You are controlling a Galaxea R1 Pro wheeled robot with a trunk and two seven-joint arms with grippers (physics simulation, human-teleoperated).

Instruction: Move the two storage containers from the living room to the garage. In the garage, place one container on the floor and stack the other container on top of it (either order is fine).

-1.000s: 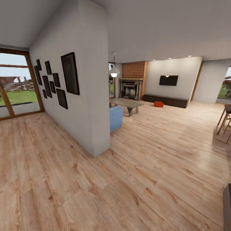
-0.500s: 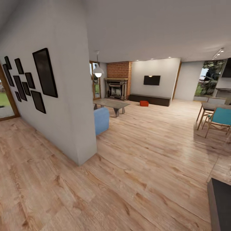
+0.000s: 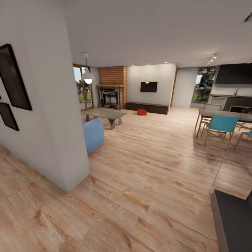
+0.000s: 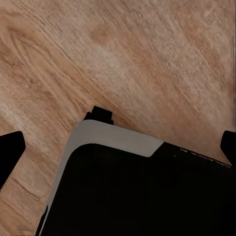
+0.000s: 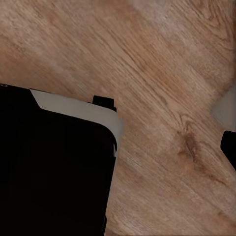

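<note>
One orange-red storage container [image 3: 141, 112] sits on the light wood floor at the far end of the living room, just in front of the low dark TV bench [image 3: 147, 107]. It is small and distant in the head view. In the left wrist view my left gripper [image 4: 119, 147] is open, its dark fingertips [image 4: 11, 152] at opposite edges of the picture, over wood floor and my black base. My right gripper [image 5: 118, 147] also stands open with nothing in it, one fingertip [image 5: 230, 147] showing at the picture's edge.
A white partition wall [image 3: 52, 115] with black frames stands close on the left. Behind it are a blue sofa end [image 3: 93, 134] and a coffee table [image 3: 105, 114]. A dining table with teal chairs [image 3: 218, 126] is at right, and a dark block [image 3: 232, 220] at the bottom right.
The head view has swung to the right, so everything slid left in the picture. The dining table and chairs came into view and the glass door went out. Nothing in the room moved.
</note>
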